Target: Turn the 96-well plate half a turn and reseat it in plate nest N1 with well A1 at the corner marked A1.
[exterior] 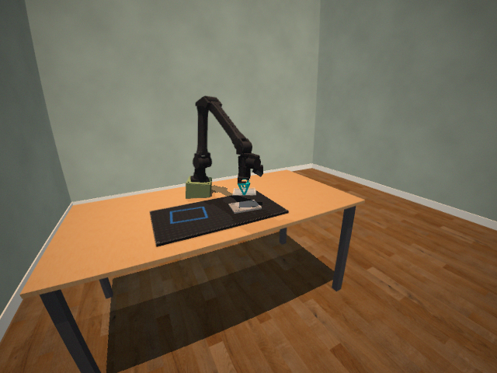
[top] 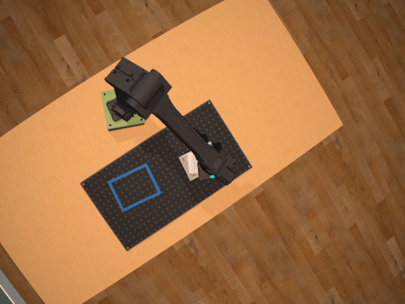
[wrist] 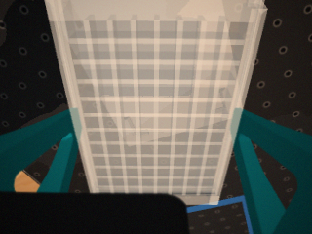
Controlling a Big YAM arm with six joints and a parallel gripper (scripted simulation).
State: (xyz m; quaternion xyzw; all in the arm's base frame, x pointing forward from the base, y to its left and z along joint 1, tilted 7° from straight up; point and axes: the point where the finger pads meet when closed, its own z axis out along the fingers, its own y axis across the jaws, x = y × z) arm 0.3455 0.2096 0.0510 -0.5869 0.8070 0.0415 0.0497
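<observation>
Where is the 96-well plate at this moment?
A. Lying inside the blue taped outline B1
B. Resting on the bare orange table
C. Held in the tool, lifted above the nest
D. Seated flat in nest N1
C: the plate hangs between the tool's teal fingers, above the nest.

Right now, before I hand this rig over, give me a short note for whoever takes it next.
Gripper: shut on the 96-well plate, teal fingers clamping its two long sides.
Plate: lifted clear of plate nest N1 and hanging in the air above the black deck, seen in the exterior view.
N1: vacant, at the deck's end away from the tape.
Bench spot B1, the blue taped outline: nothing on it.
Done: plate picked out of the nest.
Left: finish the half turn, lower the plate flat inside N1's locators with the cut corner at the A1 mark, release. How far it has turned so far cannot be told.
</observation>
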